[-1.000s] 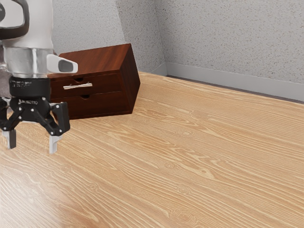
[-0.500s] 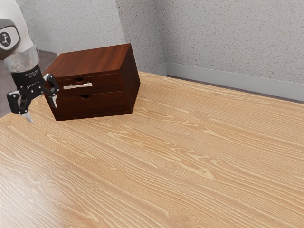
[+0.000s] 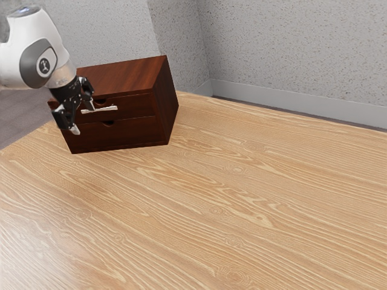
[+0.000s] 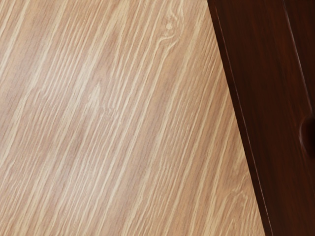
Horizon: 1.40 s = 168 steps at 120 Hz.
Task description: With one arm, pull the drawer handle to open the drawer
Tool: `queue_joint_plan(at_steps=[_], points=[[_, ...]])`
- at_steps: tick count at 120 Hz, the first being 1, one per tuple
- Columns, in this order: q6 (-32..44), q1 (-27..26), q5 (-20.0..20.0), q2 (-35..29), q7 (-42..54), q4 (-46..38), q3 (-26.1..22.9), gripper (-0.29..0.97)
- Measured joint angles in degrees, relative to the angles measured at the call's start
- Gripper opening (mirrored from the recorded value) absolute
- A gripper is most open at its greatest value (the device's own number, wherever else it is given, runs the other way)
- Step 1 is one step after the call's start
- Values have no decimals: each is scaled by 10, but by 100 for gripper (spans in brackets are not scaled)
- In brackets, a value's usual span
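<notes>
Early in the task, by the look of it: approach made, pull not begun.

On the pale wood-grain bench (image 3: pixel 242 199), a dark reddish-brown wooden cabinet (image 3: pixel 130 78) with two drawers. In the cabinet's front, the upper drawer (image 3: pixel 136 107) with its slim silver bar handle (image 3: pixel 101 109). Sits flush with the cabinet's face, no gap at its edges, so reads as shut. Below it, the lower drawer (image 3: pixel 130 133), likewise flush, with only a small dark finger notch (image 3: pixel 109 122) at its top edge.

Just in front of the cabinet, at the handle's end farthest from the cabinet's visible side wall: the black two-finger tool (image 3: pixel 81 115) on the white arm (image 3: pixel 33 54). Stands wide, fingers well spread, one above the bar's line and one below. Overlaps the bar's end in the exterior view, yet shows no clamp from two sides, so counts as holding nothing. Cannot tell whether either finger touches the bar.

In the wrist view, looks slantwise across the cabinet's dark front, with bench grain beside it and a rounded notch at the edge.

Left to do, as a judgement: nearly everything. Needs centring on the bar, closing across it, then a straight draw away from the cabinet's front, without dragging the whole cabinet along the bench.
</notes>
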Motion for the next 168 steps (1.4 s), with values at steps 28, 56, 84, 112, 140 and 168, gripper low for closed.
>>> queue_joint_plan(at_steps=[28,56,84,112,140,168], points=[[67,2,-1,20,-58,1,2,68],[112,6,0,50,-96,14,3,68],[147,7,1,62,-118,17,2,68],[170,8,2,68,-133,16,2,67],[178,8,1,63,-140,10,4,39],[180,7,1,59,-143,6,14,22]])
